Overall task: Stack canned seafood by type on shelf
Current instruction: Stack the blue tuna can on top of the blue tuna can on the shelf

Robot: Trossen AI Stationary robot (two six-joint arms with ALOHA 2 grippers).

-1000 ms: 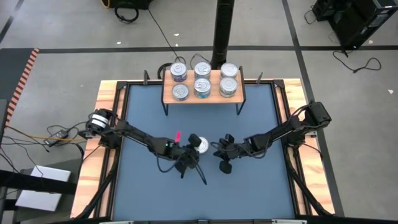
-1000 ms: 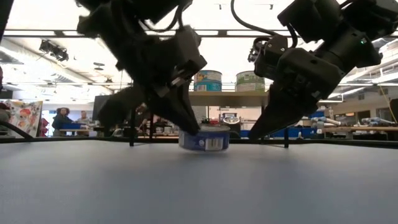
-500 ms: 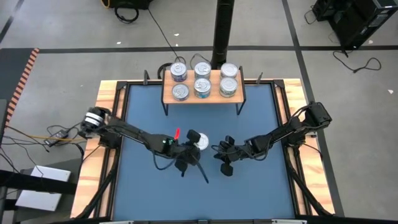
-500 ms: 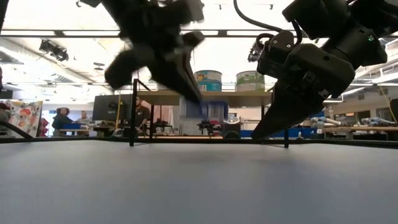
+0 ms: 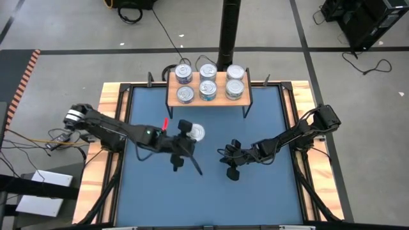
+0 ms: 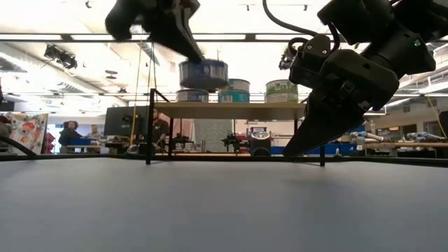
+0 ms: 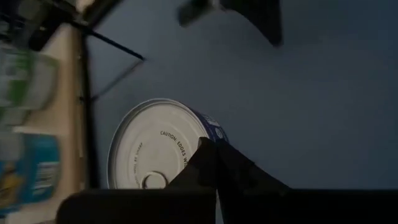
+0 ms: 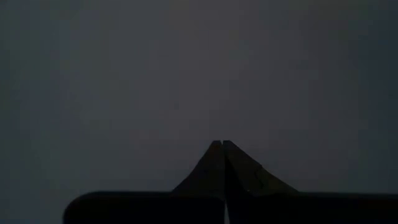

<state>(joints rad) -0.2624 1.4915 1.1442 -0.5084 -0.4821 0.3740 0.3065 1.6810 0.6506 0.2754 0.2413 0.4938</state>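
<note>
One round flat tin (image 5: 195, 132) — silver top, blue side — rides aloft, grasped by the left hand (image 5: 185, 142).

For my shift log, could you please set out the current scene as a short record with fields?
held item: round flat silver-topped tin with blue label, in the air above the blue mat
left gripper: shut on the tin's edge
right gripper: shut, empty, low over the mat
light-wood shelf on black legs: six tin tops visible, two rows of three
</note>
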